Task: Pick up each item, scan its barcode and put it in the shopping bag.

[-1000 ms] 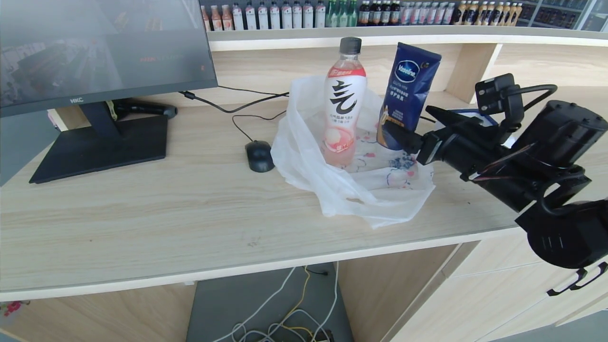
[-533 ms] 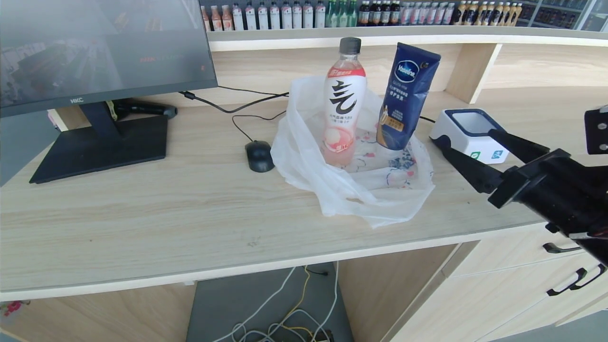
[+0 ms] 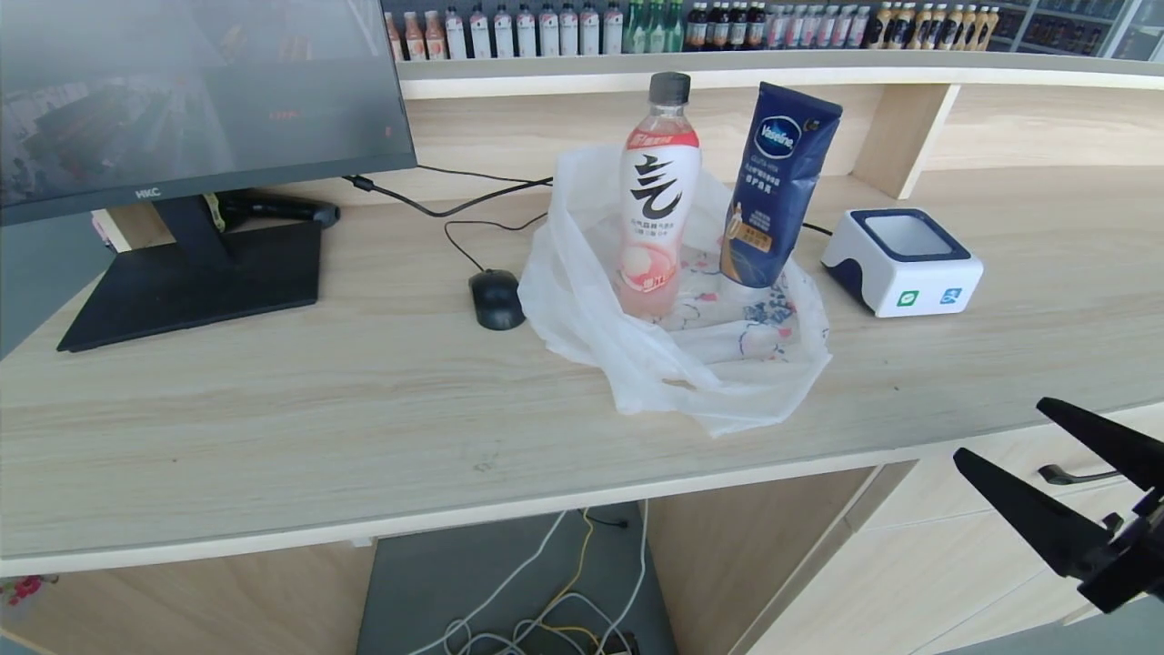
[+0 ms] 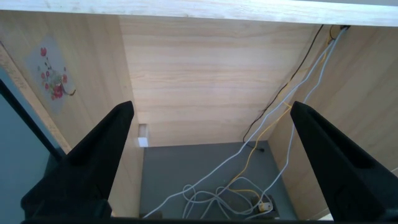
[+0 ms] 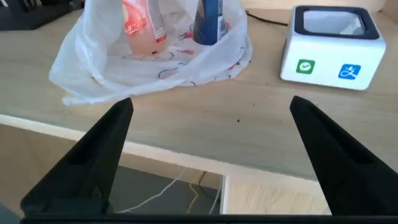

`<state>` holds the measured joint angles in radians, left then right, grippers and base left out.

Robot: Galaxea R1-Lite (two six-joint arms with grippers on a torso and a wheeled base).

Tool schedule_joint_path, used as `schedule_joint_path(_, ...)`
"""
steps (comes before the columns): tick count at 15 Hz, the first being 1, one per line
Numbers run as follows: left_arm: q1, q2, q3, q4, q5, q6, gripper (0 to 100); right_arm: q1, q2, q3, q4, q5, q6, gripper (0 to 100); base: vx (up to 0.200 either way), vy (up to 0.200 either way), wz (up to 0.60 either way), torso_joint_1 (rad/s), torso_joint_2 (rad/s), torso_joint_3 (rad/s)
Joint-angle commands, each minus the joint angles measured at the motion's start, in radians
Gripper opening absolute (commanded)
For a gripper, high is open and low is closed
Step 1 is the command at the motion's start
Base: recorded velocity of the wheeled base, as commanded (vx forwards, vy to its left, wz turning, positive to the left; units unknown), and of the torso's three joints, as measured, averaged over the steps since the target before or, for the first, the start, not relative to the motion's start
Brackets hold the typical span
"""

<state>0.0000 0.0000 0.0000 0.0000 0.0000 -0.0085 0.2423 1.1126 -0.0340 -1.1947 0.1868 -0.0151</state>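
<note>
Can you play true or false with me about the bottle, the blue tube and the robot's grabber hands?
The pink bottle stands upright in the shopping bag. True.
The blue tube lies flat on the counter. False: it stands in the bag, beside the bottle.
The right gripper holds the bottle. False: it is open and empty, off the counter's front edge.
The white scanner sits on the counter beside the bag. True.

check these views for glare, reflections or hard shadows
Head view: the dark monitor mirrors the room; the counter has a soft sheen, shadows faint. Right wrist view: the scanner window looks pale, maybe reflecting; the right gripper is a black silhouette. Left wrist view: even light under the counter, the left gripper equally black.
</note>
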Motion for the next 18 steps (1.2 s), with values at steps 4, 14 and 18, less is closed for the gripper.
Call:
schedule_joint_path(4,0.0,0.0,0.0,0.0,0.0,-0.001,100,0.0,-0.547,0.033,0.653,0.002,0.012,100,0.0,0.0,0.0,0.0,0.0,0.0)
schedule_joint_path(14,0.0,0.0,0.0,0.0,0.0,-0.001,100,-0.037,-1.016,0.034,1.167,-0.217,-0.02,100,0.0,0.0,0.0,0.0,0.0,0.0)
schedule_joint_path(18,0.0,0.0,0.0,0.0,0.002,-0.001,100,-0.164,-1.014,0.033,1.196,-0.247,-0.011,100,0.0,0.0,0.0,0.0,0.0,0.0)
